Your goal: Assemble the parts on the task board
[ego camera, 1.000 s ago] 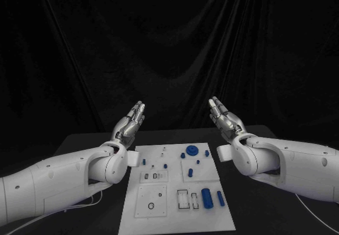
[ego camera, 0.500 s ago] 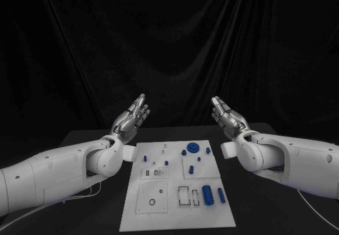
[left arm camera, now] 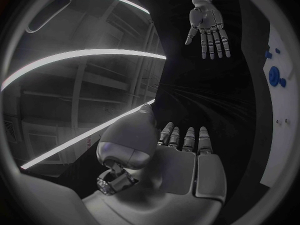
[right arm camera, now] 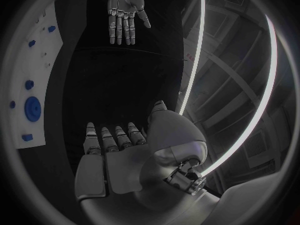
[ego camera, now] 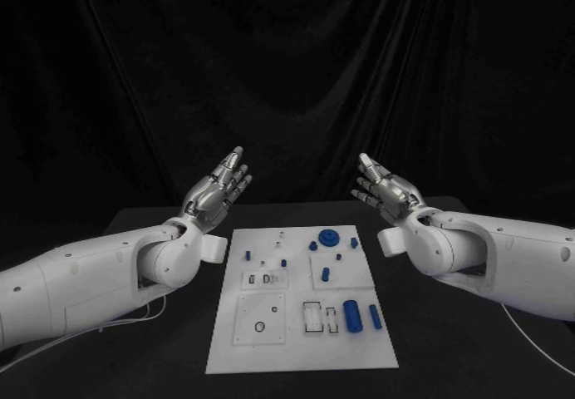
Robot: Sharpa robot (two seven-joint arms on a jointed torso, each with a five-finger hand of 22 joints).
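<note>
Head view, left hand: the left hand (ego camera: 216, 193) was raised above the far edge of the desk (ego camera: 156, 229), at about 10 o'clock from the task board (ego camera: 300, 332); fingers straight and apart, palm turned inward, grasping nothing.
Head view, right hand: the right hand (ego camera: 385, 193) was raised at about 2 o'clock from the board, fingers straight and spread, released, palm facing the left hand; the two hands were well apart.
Head view, task board: the white plate lay flat in the middle of the black desk, between the two forearms, touched by neither hand.
Head view, parts: a round blue disc (ego camera: 328, 235) sat near the board's far edge at 12 o'clock; a thick blue cylinder (ego camera: 352, 315) and a thinner blue rod (ego camera: 375, 317) lay side by side near 4 o'clock on the board; smaller blue pieces were scattered across the far half, too small to tell apart.
Left wrist view, left hand: own palm (left arm camera: 181, 160) with fingers extended and nothing in them.
Left wrist view, right hand: seen across the gap (left arm camera: 206, 27), fingers spread, released.
Left wrist view, task board: white edge (left arm camera: 284, 130) with the blue disc (left arm camera: 274, 75) on it.
Right wrist view, right hand: own palm (right arm camera: 119, 160), fingers straight, grasping nothing.
Right wrist view, left hand: opposite (right arm camera: 125, 10), fingers apart.
Right wrist view, task board: white edge (right arm camera: 44, 70) carrying the blue disc (right arm camera: 32, 108).
</note>
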